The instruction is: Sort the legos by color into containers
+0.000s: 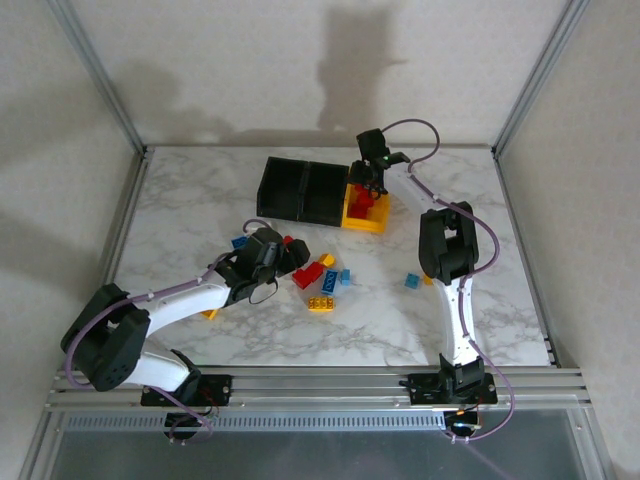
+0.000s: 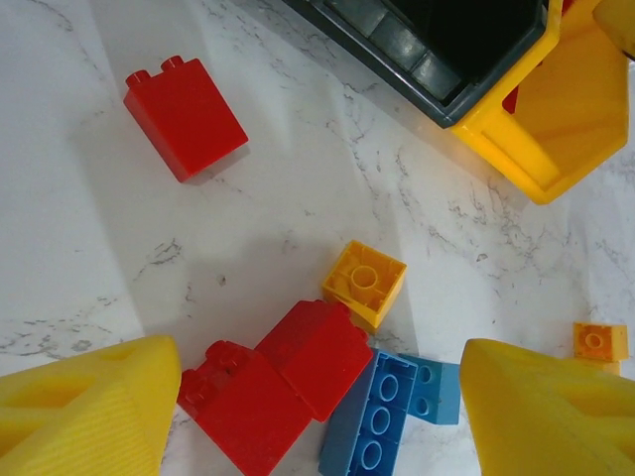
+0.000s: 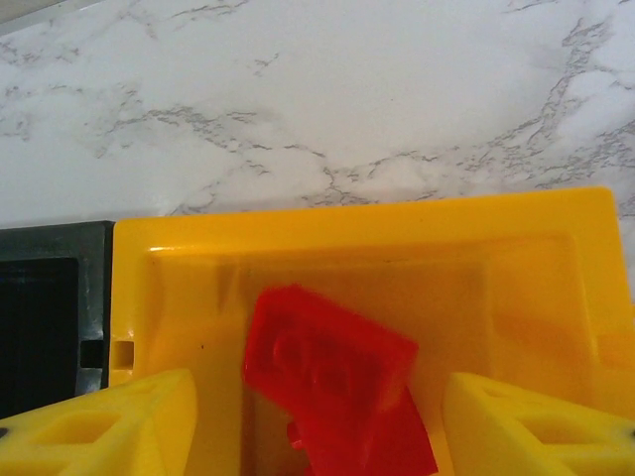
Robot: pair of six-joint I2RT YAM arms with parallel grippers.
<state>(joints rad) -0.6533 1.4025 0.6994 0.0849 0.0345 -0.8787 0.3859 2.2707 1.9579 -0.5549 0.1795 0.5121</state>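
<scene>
Three containers stand in a row at the back: two black bins [image 1: 300, 190] and a yellow bin [image 1: 371, 222]. My right gripper [image 1: 368, 178] hovers over the yellow bin [image 3: 357, 238], open. A blurred red lego [image 3: 327, 362] lies loose between its fingers, touching neither, above another red brick inside the bin. My left gripper [image 1: 275, 255] is open low over the table. Between its fingers [image 2: 84, 407] lie two red legos [image 2: 268, 387], two blue legos [image 2: 382, 416] and a yellow lego [image 2: 364, 283]. Another red lego [image 2: 184, 117] lies apart, further out.
Loose legos lie mid-table: red [image 1: 307, 277], yellow [image 1: 321, 303] and blue [image 1: 345, 277], plus a blue one [image 1: 412, 281] near the right arm and a blue one [image 1: 239, 241] by the left gripper. A small orange brick [image 2: 600, 342] lies right of the left fingers.
</scene>
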